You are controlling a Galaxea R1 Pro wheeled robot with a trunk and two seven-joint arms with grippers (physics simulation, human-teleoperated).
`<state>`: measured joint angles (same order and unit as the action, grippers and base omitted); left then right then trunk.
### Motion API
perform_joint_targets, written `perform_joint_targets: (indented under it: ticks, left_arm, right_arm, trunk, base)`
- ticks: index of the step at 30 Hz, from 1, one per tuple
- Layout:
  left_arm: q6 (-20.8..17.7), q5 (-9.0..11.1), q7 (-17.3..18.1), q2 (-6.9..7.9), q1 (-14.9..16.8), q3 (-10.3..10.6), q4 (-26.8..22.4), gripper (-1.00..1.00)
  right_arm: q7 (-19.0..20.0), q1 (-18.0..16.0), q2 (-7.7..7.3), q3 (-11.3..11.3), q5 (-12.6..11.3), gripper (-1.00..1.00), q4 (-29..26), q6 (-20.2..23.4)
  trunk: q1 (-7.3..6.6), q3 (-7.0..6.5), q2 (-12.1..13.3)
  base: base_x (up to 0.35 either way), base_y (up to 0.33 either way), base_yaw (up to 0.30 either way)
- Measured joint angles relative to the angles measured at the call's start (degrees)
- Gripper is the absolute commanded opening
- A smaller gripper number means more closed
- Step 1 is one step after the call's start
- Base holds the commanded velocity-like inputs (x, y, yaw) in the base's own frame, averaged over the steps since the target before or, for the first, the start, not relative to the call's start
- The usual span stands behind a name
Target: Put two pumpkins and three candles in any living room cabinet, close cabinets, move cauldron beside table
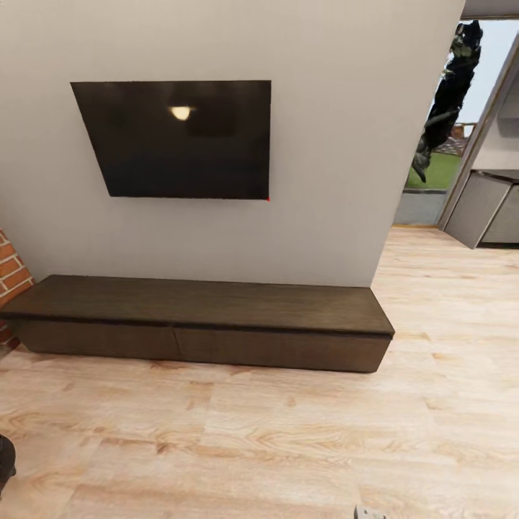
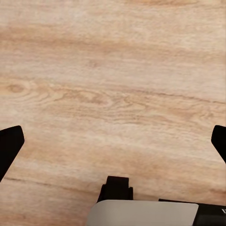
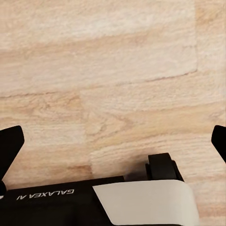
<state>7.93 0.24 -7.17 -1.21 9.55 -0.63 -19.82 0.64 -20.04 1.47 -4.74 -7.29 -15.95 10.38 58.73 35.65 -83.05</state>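
Note:
The cabinet (image 1: 194,306) is a long low dark-brown unit standing against the pale wall straight ahead. Its two flat drawer fronts (image 1: 101,339) sit flush and shut, and its top is bare. My left gripper (image 2: 113,141) hangs open over bare wood floor, with one dark fingertip at each side of the left wrist view. In the right wrist view my right gripper (image 3: 113,141) is likewise open over floor boards, holding nothing. The pumpkins, candles and table are out of view.
A black TV (image 1: 176,137) hangs on the wall above the cabinet. A brick pier (image 1: 11,270) meets the cabinet's left end. Right of the wall, an opening leads to grey kitchen cupboards (image 1: 483,209) and a dark plant (image 1: 447,94). Wood floor (image 1: 252,432) lies between me and the cabinet.

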Motion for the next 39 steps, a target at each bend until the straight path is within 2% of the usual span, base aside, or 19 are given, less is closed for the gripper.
perform_joint_targets:
  ticks: [8,27,39]
  left_arm:
    - [0.0,0.0,0.0,0.0,0.0,0.0,0.0,1.0]
    - [0.0,-0.1,0.0,0.0,0.0,0.1,0.0,1.0]
    - [0.0,-0.1,0.0,-0.08,0.0,0.1,0.0,1.0]
  right_arm:
    - [0.0,0.0,-0.3,-0.1,-0.1,1.0,0.0,0.1]
    - [0.0,0.0,-0.1,0.0,0.0,1.0,0.0,0.0]
    - [0.0,0.0,0.33,0.2,0.8,1.0,-0.1,0.0]
  trunk:
    - [0.0,0.01,0.0]
    - [0.0,0.31,0.0]
    - [0.0,0.4,0.0]
  base:
    - [0.0,0.01,-0.019]
    - [-0.007,0.052,-0.249]
    - [-0.085,-0.059,0.004]
